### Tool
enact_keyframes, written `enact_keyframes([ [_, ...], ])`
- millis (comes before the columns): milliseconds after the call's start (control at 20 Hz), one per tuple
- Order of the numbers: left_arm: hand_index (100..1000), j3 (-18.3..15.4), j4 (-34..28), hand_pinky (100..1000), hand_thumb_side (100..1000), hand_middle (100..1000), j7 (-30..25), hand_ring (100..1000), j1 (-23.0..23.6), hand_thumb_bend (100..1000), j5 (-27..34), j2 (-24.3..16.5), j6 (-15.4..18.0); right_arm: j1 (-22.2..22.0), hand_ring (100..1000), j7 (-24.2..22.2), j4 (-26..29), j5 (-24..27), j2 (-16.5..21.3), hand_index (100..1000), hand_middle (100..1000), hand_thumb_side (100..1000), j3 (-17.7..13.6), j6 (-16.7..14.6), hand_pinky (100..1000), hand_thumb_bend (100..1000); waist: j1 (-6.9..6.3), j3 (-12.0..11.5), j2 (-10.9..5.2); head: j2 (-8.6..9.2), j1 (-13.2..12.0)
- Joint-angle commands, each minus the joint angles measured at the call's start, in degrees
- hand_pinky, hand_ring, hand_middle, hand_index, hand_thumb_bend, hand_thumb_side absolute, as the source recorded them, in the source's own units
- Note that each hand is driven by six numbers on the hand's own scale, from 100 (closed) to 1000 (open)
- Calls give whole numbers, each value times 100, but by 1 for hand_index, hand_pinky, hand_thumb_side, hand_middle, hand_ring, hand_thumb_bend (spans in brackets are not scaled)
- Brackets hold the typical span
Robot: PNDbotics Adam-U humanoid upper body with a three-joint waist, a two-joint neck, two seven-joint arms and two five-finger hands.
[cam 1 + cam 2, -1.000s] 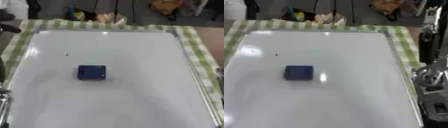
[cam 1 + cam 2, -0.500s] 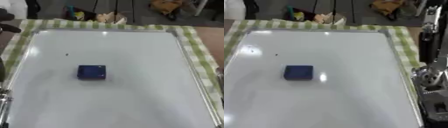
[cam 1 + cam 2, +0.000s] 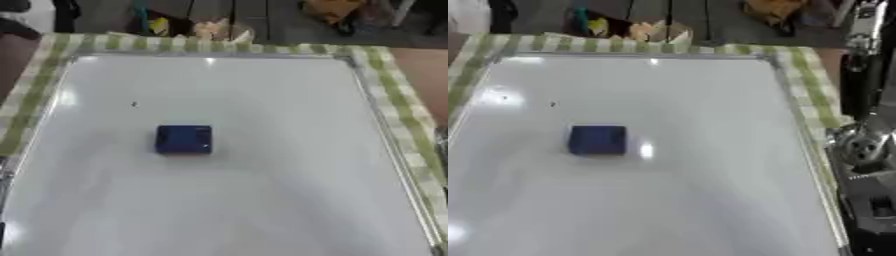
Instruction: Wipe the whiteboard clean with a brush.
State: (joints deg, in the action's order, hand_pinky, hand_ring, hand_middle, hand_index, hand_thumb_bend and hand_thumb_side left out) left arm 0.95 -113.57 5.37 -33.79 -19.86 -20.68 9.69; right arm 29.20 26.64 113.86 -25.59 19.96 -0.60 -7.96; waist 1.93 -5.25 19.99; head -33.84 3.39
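The blue brush [image 3: 184,139] lies flat on the whiteboard [image 3: 262,200], left of its middle, with a small dark mark [image 3: 134,104] up and to its left. A green checked cloth [image 3: 398,110] borders the board. The right arm [image 3: 868,165] stands beside the right edge; only one of its fingers shows, so I cannot tell their state

A green-and-white checked cloth [image 3: 407,112] covers the bench, showing as a border along the far and side edges. Beyond the far edge, a tan crumpled object [image 3: 220,31] and something yellow [image 3: 158,24] sit on the dark floor [image 3: 280,20].
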Motion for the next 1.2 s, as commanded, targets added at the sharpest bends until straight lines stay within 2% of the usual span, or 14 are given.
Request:
enact_keyframes([
  [50, 837, 136, -5, 536, 915, 657, -403, 673, -289, 100, -423, -376, -277, 35, 918, -12, 73, 27, 129, 840, 721, 1000, -3, 2, 813, 100, -18, 15, -162, -50, -47],
  [250, 859, 336, 468, 535, 904, 672, -983, 672, -667, 100, -914, -627, -436, 35, 917, -25, 73, 31, 122, 840, 720, 1000, 8, 3, 813, 100, -30, 52, -169, -31, -74],
  [400, 861, 537, 1005, 530, 864, 675, -1778, 665, -933, 100, -1512, -766, -501, 31, 916, -60, 73, 36, 117, 840, 718, 1000, 27, 12, 814, 100, -28, 83, -170, 0, -72],
  [650, 886, 726, 1728, 552, 866, 692, -2676, 685, -1335, 100, -2588, -760, -346, 26, 916, -99, 73, 57, 90, 840, 717, 1000, 47, 22, 815, 100, -31, 116, -171, 90, -82],
  [750, 903, 793, 1962, 580, 895, 709, -2891, 711, -1448, 100, -2901, -738, -238, 26, 916, -107, 73, 64, 83, 840, 717, 1000, 54, 27, 815, 100, -32, 127, -173, 118, -81],
  [850, 904, 883, 2226, 571, 927, 704, -3072, 719, -1563, 100, -3169, -720, -175, 21, 915, -138, 73, 64, 79, 841, 716, 1000, 66, 25, 816, 100, -36, 137, -177, 137, -89],
  [1200, 930, 1251, 2952, 587, 980, 734, -3232, 756, -1788, 100, -3600, -601, 21, 21, 912, -182, 73, 84, 57, 841, 709, 1000, 76, 40, 816, 100, -49, 153, -187, 191, -109],
])
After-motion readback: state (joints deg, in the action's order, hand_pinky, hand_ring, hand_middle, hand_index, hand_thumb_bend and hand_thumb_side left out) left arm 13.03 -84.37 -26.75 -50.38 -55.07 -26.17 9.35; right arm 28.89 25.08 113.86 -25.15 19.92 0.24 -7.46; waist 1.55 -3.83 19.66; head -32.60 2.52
